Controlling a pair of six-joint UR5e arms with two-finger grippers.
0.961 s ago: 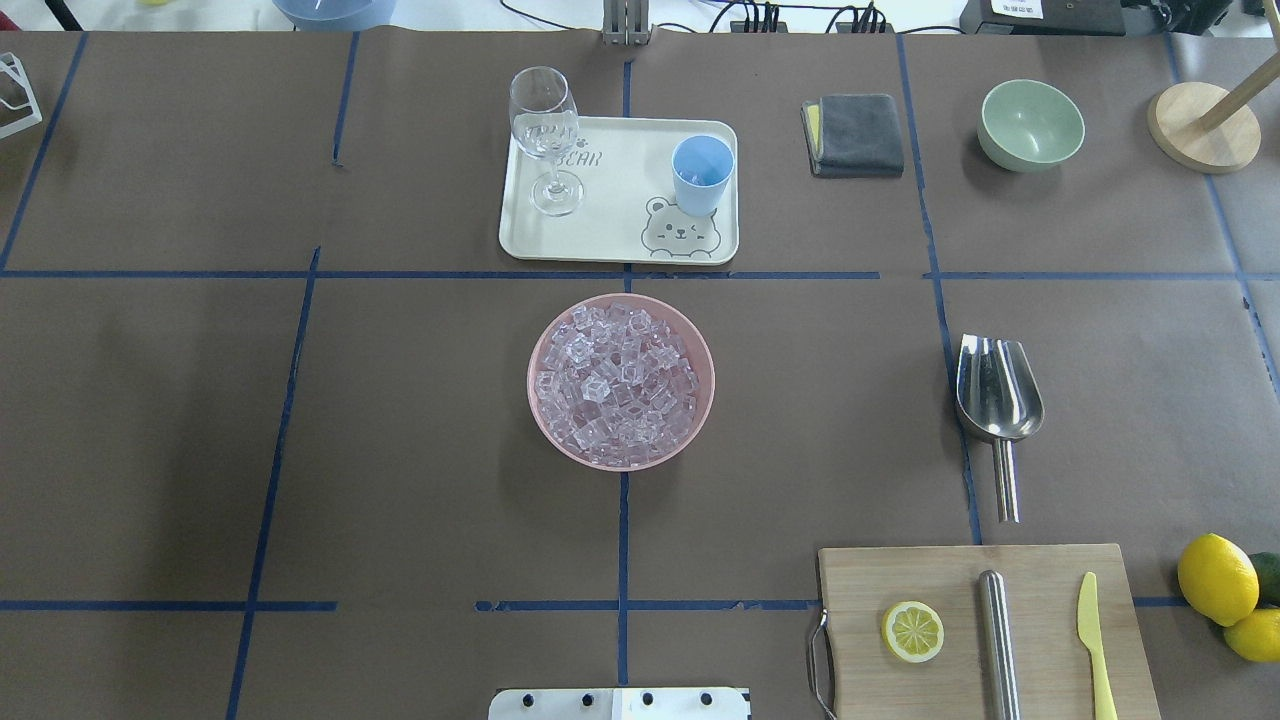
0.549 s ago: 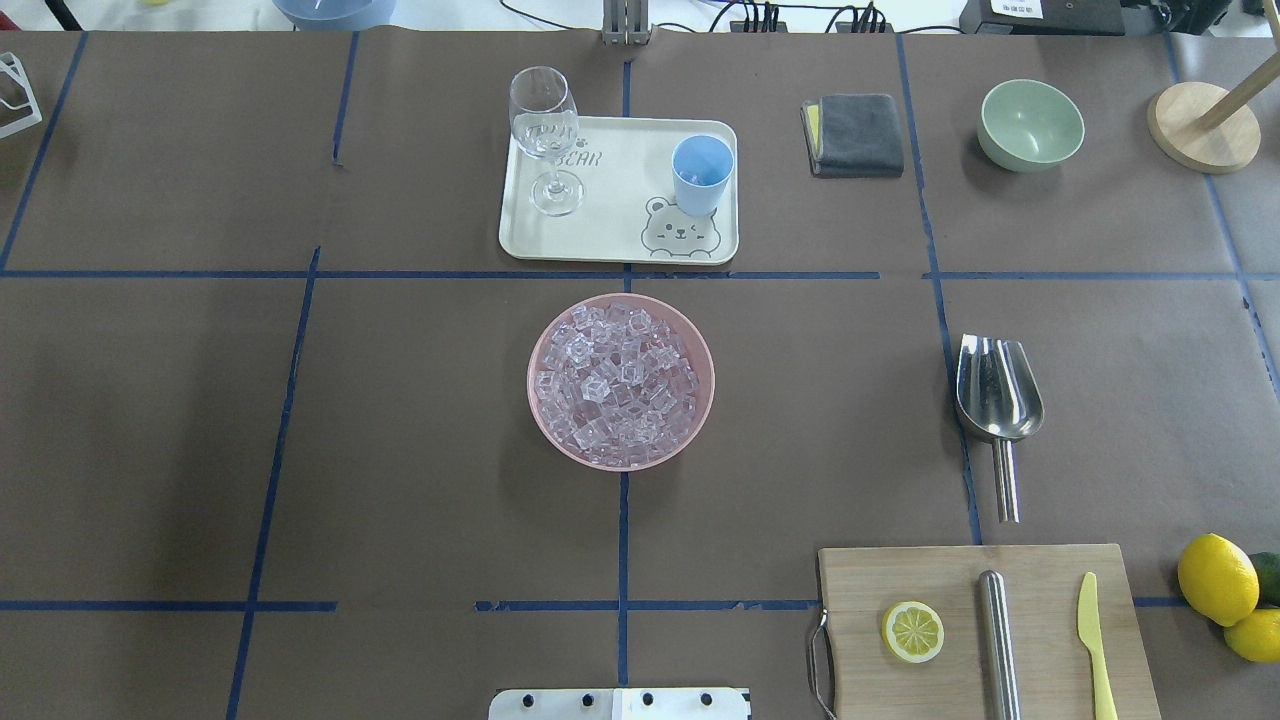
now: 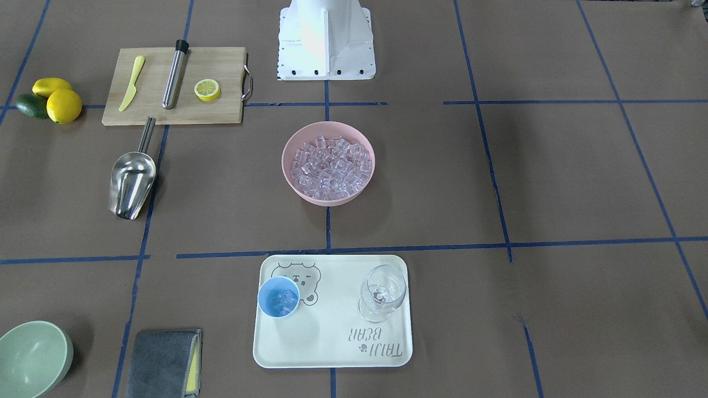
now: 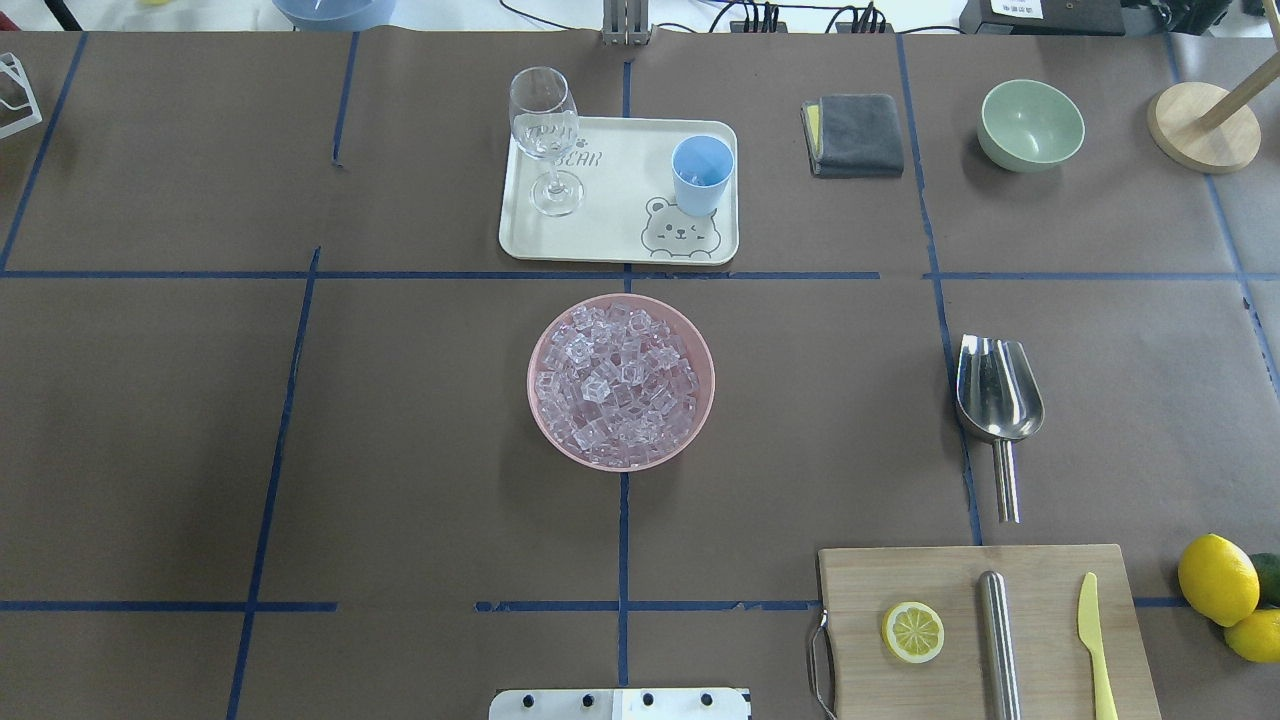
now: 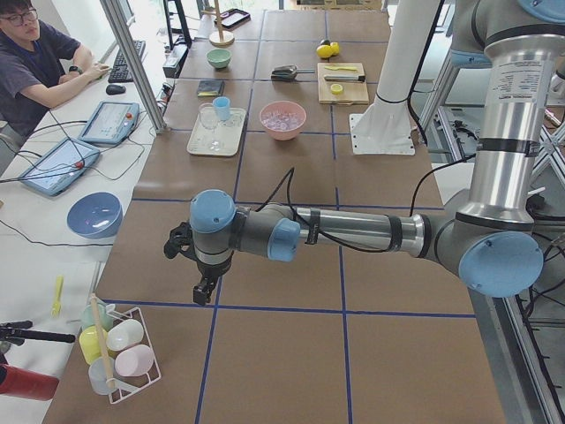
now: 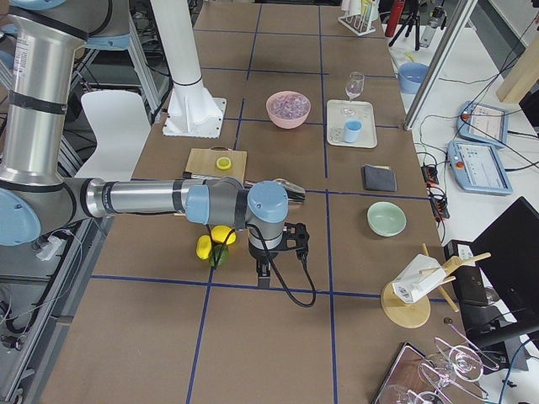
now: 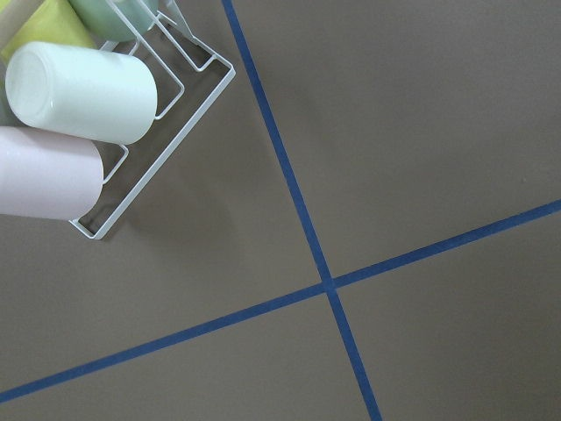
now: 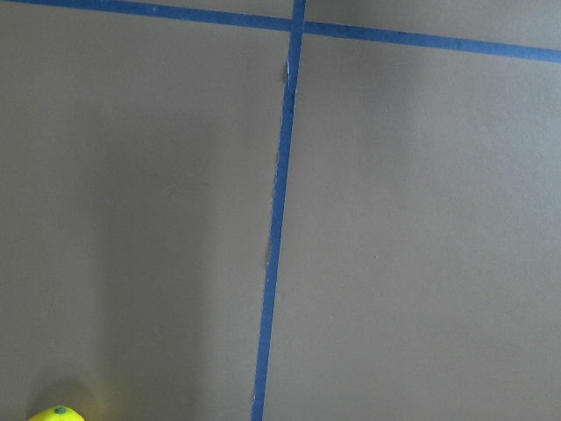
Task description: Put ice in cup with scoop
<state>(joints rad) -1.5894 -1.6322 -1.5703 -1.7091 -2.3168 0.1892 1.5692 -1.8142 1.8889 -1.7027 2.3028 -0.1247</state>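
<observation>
The ice [image 4: 618, 378] fills a pink bowl [image 4: 540, 420] at the table's middle; it also shows in the front-facing view [image 3: 329, 160]. The light-blue cup [image 4: 702, 173] stands on a cream tray [image 4: 610, 235]; in the front-facing view the cup [image 3: 279, 297] holds a few cubes. The steel scoop [image 4: 998, 390] lies empty on the table to the right of the bowl, handle toward the robot. My left gripper [image 5: 205, 290] hangs over the table's far left end and my right gripper [image 6: 264, 276] over the right side. I cannot tell whether either is open or shut.
A wine glass [image 4: 545, 135] stands on the tray. A cutting board [image 4: 985, 630] holds a lemon slice, a steel cylinder and a yellow knife. Lemons [image 4: 1217, 578], a green bowl [image 4: 1031, 123] and a grey cloth [image 4: 855, 133] sit at right. A cup rack [image 7: 96, 114] is near my left gripper.
</observation>
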